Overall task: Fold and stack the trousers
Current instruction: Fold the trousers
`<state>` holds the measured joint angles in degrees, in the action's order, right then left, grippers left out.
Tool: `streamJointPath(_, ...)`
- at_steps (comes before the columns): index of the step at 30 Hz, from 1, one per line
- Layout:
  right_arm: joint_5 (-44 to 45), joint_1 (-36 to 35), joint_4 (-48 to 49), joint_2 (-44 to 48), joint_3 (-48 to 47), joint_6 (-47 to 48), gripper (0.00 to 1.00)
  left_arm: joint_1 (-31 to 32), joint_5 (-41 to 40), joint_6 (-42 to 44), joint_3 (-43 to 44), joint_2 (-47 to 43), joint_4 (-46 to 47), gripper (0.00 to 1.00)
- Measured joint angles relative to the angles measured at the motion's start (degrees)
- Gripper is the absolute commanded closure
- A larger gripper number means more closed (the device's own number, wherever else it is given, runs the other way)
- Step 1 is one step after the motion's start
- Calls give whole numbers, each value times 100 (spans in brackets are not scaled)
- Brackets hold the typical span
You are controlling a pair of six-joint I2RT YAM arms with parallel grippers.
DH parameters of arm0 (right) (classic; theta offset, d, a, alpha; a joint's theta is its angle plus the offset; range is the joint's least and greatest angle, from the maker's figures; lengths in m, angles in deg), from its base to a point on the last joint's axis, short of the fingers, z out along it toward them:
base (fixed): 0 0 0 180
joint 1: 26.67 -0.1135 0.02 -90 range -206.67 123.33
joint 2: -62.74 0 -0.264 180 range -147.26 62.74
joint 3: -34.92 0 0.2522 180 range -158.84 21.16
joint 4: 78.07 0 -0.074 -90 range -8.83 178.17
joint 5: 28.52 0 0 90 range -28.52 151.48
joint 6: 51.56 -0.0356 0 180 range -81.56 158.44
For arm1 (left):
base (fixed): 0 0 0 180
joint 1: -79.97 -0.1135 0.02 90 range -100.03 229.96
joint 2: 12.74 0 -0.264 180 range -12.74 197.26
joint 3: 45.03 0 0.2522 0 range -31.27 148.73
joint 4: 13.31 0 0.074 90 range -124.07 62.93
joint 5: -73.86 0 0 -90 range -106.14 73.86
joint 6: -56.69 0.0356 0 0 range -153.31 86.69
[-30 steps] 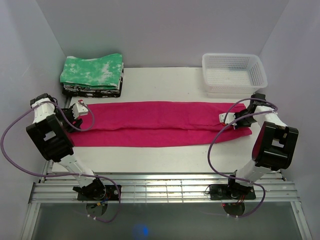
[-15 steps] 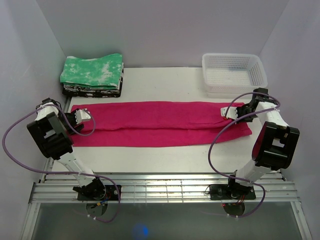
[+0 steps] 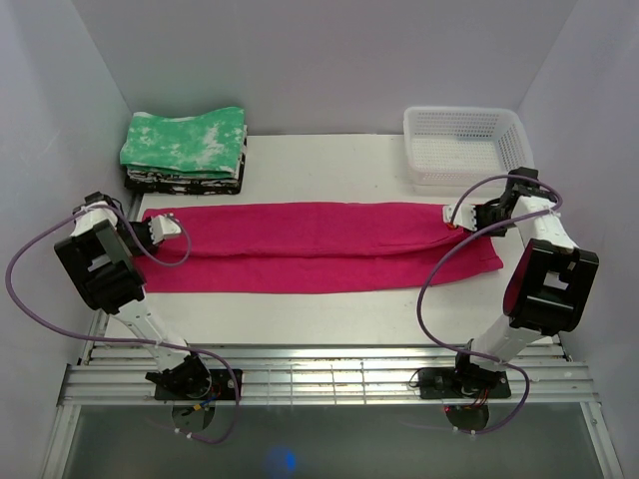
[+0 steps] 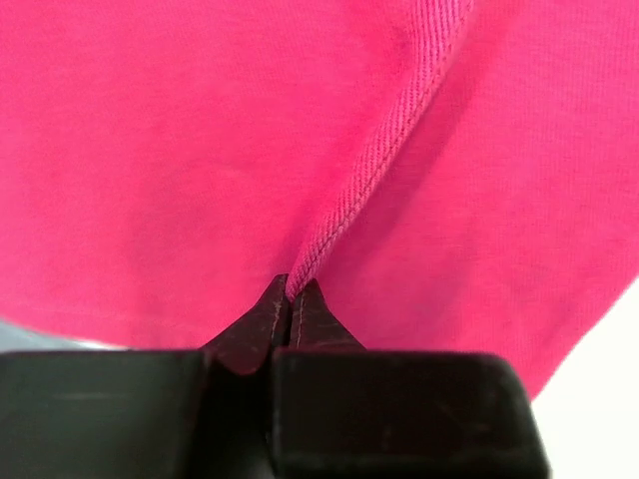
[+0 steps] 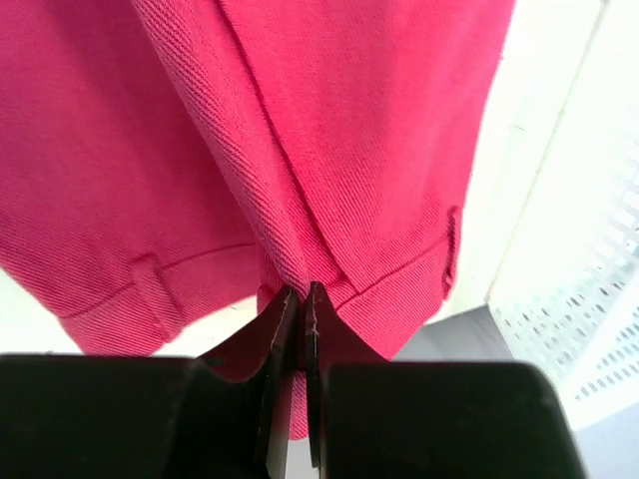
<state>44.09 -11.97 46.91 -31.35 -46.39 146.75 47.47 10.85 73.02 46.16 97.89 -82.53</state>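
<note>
Pink trousers [image 3: 319, 247] spread flat across the mid-frame worktop [image 3: 319, 160] — left pincer [image 4: 290, 299] clamped on their left-end seam, right pincer [image 5: 302, 299] clamped on the waistband at right — likely to lift both ends for folding.

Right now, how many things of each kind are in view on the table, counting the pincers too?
Pink trousers: 1
Pile of folded cloth, green-and-white on top: 1
White basket: 1
Pincers: 2, the left pincer and the right pincer, each shut on the trousers
Total: 5
</note>
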Motion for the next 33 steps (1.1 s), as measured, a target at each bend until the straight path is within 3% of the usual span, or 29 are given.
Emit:
streamJointPath(11, -326, 46, -24, -343, -1104, -625, 92, 39, 592, -1241, 1329, 151, 249, 100)
streamJointPath(22, -874, 105, 219, -402, -1582, -1115, 92, 24, 1014, -2874, 1878, 151, 1333, 100)
streamJointPath(33, -1241, 35, 1005, -402, -1794, -2022, 92, 46, 992, -4207, 1899, 151, 2691, 100)
